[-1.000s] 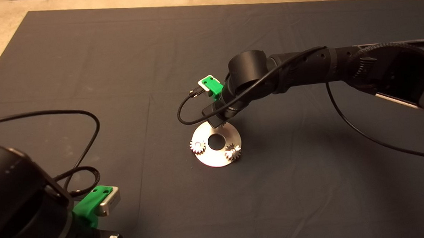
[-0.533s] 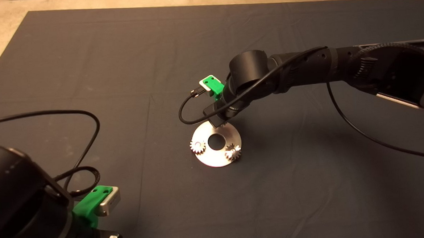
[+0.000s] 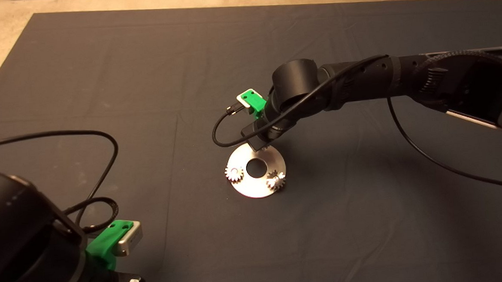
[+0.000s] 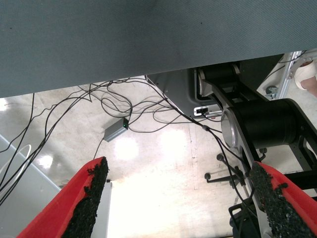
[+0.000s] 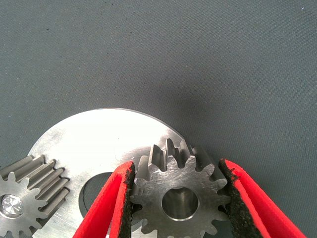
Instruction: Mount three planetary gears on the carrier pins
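Note:
The shiny round carrier disc (image 3: 253,187) lies mid-mat. Two planetary gears (image 3: 234,173) (image 3: 276,181) sit on carrier pins at its left and front right. In the head view my right gripper (image 3: 259,145) hangs over the disc's far edge and hides the third gear. In the right wrist view that gripper (image 5: 176,164) is shut on a planetary gear (image 5: 153,191), held flat over the disc's (image 5: 99,144) rim. Its bore is open; no pin shows in it. A seated gear (image 5: 29,193) shows a pin top (image 5: 10,206). My left gripper (image 4: 179,163) is parked and open.
The left arm (image 3: 114,240) waits at the mat's front left corner with a looping black cable (image 3: 105,144) beside it. A cable (image 3: 428,157) hangs from the right arm over the mat. The left wrist view shows floor, cables and a black stand beyond the mat edge.
The right arm has barely shifted, a touch to the right, still over the disc's far edge. The two seated gears, the disc and the left arm have not moved.

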{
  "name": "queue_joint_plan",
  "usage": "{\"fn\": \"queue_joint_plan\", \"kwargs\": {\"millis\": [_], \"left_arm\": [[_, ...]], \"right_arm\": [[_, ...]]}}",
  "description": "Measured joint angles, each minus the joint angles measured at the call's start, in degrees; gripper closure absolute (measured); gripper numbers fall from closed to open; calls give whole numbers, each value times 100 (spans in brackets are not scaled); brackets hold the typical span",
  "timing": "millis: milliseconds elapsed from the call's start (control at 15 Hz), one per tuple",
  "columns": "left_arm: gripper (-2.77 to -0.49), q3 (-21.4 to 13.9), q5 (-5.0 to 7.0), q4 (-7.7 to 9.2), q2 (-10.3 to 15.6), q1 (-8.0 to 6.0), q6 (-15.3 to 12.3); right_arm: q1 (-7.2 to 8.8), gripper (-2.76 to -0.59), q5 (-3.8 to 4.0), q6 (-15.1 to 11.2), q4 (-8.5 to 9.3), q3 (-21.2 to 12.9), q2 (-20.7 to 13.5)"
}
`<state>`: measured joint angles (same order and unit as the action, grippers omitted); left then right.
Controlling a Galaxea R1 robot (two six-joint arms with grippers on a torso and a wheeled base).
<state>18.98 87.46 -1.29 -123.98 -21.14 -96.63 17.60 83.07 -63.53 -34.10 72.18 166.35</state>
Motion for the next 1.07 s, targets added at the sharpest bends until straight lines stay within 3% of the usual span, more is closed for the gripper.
{"fn": "queue_joint_plan", "kwargs": {"millis": [467, 667, 800, 1067], "left_arm": [[-204, 0, 0, 0, 0, 0, 0], [-204, 0, 0, 0, 0, 0, 0], [-204, 0, 0, 0, -2, 0, 0], [-204, 0, 0, 0, 0, 0, 0]], "right_arm": [[0, -110, 4, -1, 0, -2, 0], [-109, -110, 8, 0, -30, 0, 0], [-182, -110, 59, 0, -63, 1, -4], [-187, -110, 54, 0, -62, 1, -17]]}}
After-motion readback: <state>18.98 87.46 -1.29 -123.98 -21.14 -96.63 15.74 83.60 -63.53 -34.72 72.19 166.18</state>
